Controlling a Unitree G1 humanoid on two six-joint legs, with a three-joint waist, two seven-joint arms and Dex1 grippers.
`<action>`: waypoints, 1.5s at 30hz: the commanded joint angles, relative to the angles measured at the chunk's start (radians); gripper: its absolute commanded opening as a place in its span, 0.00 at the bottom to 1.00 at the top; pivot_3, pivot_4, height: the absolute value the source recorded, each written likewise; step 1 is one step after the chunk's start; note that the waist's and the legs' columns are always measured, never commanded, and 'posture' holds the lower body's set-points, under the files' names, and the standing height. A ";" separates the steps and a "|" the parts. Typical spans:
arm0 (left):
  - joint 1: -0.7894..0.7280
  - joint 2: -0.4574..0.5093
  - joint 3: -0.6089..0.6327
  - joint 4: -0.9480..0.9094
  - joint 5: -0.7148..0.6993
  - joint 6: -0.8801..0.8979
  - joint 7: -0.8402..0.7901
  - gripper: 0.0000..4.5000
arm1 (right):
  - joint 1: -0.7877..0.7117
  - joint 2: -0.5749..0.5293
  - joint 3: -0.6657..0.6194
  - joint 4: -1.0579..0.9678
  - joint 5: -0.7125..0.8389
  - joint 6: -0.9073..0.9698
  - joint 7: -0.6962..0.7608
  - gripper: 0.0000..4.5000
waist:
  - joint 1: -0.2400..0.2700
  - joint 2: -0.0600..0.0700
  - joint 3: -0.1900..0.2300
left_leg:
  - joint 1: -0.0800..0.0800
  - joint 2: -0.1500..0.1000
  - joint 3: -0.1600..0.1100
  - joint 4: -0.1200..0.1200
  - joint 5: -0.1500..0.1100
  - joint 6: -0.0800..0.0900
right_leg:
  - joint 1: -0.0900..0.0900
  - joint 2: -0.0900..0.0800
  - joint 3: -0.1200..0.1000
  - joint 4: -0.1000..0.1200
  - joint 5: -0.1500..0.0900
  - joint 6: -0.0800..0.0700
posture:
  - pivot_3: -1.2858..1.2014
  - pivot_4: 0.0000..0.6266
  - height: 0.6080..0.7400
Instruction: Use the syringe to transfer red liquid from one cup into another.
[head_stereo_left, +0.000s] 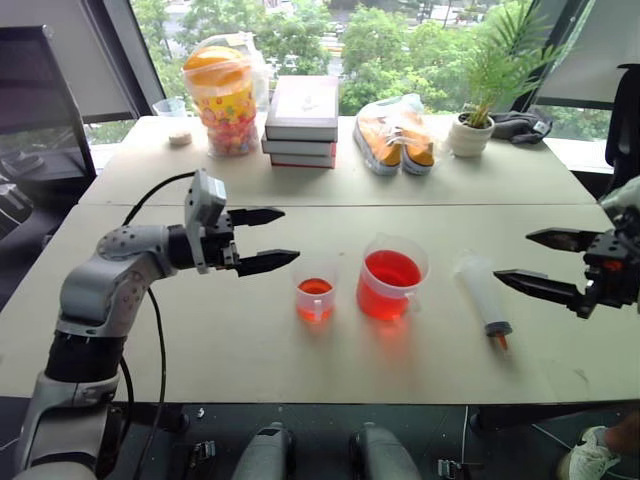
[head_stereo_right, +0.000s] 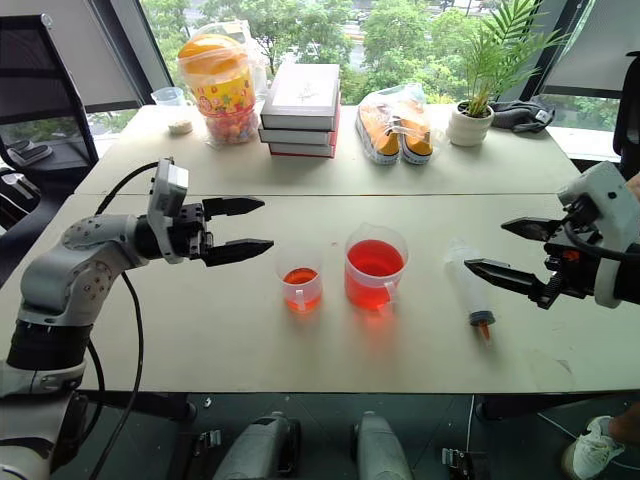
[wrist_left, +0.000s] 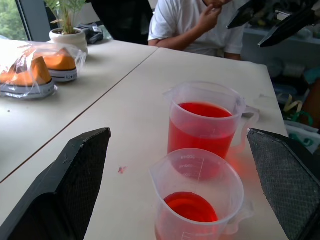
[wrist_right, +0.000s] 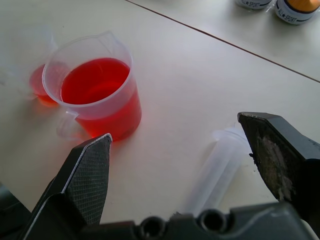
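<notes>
On the counter (head_stereo_right: 250, 350), the wide cup (head_stereo_right: 375, 268) is standing well filled with red liquid (head_stereo_right: 374, 258), and the narrow cup (head_stereo_right: 300, 277) is sitting just left of it with a little. The syringe (head_stereo_right: 466, 285) is lying to their right, orange tip toward the near edge. The left gripper (head_stereo_right: 255, 224) and right gripper (head_stereo_right: 490, 248) are hovering with jaws spread, holding nothing.

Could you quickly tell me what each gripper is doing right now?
Left gripper: jaws open, holding nothing.
Right gripper: jaws open, holding nothing.
</notes>
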 joint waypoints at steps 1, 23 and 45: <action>-0.033 -0.003 0.006 -0.006 -0.012 -0.007 -0.013 1.00 | 0.006 -0.014 -0.048 0.001 -0.010 -0.002 0.006 0.99 | 0.000 0.000 0.000 | 0.000 0.000 0.000 0.000 0.000 0.000 | 0.000 0.000 0.000 0.000 0.000 0.000 | 0.52 0.24 1.00; -0.086 -0.034 -0.009 0.003 -0.025 0.022 0.003 1.00 | 0.005 -0.056 -0.035 0.056 -0.040 0.050 -0.022 0.99 | -0.001 0.000 0.000 | 0.010 0.000 0.000 0.000 -0.001 0.001 | 0.010 0.000 0.000 -0.001 0.000 0.000 | 0.52 0.24 1.00; -0.062 -0.113 -0.055 0.003 0.025 -0.039 0.020 1.00 | -0.752 0.011 0.798 0.679 -0.203 0.366 -0.167 0.99 | -0.002 0.000 0.000 | 0.008 0.000 0.001 -0.004 -0.001 0.001 | 0.007 -0.003 0.001 -0.006 0.000 -0.001 | 0.52 0.24 1.00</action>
